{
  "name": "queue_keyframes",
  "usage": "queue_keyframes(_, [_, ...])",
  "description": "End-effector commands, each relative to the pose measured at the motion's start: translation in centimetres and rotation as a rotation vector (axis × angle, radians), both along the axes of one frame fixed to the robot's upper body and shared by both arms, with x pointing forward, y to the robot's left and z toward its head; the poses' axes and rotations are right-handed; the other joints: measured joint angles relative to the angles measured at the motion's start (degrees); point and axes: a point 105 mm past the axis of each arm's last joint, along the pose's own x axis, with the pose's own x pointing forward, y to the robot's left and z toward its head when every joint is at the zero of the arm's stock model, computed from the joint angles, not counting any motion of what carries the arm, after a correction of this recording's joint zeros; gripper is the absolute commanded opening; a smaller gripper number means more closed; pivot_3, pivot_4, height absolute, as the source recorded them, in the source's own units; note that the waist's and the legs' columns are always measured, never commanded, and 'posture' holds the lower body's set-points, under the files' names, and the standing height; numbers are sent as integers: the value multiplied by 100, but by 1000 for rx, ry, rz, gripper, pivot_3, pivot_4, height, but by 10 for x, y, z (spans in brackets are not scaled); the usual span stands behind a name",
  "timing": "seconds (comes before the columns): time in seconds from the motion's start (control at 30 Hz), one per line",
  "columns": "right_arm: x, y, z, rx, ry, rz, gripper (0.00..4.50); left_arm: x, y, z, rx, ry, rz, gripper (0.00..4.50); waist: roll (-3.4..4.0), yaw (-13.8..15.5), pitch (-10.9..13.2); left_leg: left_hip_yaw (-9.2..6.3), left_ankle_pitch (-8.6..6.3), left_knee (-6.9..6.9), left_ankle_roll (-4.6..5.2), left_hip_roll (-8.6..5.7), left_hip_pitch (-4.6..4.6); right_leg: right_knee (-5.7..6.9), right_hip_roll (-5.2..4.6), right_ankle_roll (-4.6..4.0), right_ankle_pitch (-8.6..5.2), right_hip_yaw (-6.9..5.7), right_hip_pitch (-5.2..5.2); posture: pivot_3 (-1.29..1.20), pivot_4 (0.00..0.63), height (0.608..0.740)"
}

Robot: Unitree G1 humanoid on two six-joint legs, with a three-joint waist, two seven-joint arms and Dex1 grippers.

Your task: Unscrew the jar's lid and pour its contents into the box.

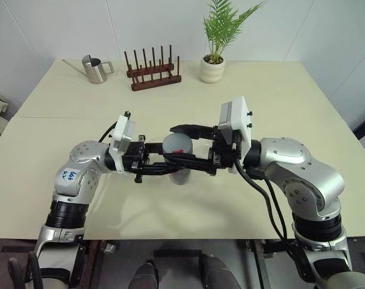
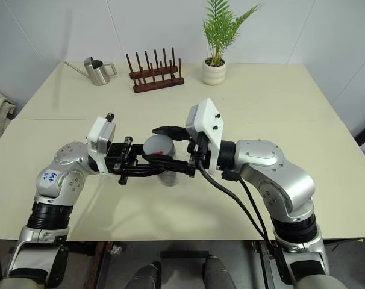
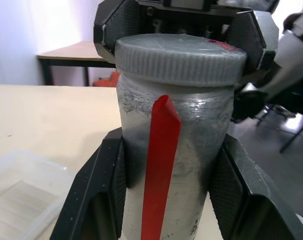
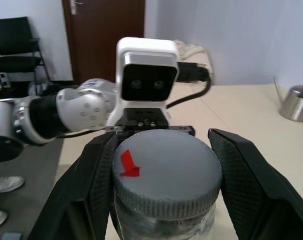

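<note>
jar [image 1: 181, 174]: centre of the head frame, held above the table [image 1: 279, 108], upright, red stripe [image 3: 159, 165] on its side.
left gripper [image 3: 174, 175]: fingers pinched the jar body from both flanks.
right gripper [image 4: 164, 167]: fingers clamped the lid [image 4: 166, 172] (red mark on top).
box [image 3: 21, 195]: lower left of the left wrist view, on the table.
step: unscrewing; body grip should hold firm while the lid turns level, lest the contents spill.
</note>
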Motion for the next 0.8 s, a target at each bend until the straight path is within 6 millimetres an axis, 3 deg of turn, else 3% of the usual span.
queue_keyframes(0.03, [-31,15,-3,-22,-15,205,2552,5,4,11,-19,-25,22,1849,0,0,0,0,0,0,0,0,0,0,0,0,0,0,0,0,150,740])
queue_keyframes(0.27, [-25,16,-3,-16,-14,163,2552,5,3,9,17,-45,10,1849,0,5,0,-1,0,0,0,0,-1,-1,-1,0,0,0,0,0,150,740])
queue_keyframes(0.47, [-17,17,-3,-19,-19,111,4463,2,2,4,63,-71,-4,1849,0,0,0,-1,0,0,0,0,0,2,0,0,0,0,0,0,150,740])
queue_keyframes(0.8, [-8,19,5,-2,-49,62,4463,1,1,1,85,-96,-10,1849,0,4,0,-1,0,1,0,0,0,2,0,0,0,0,0,0,150,740])
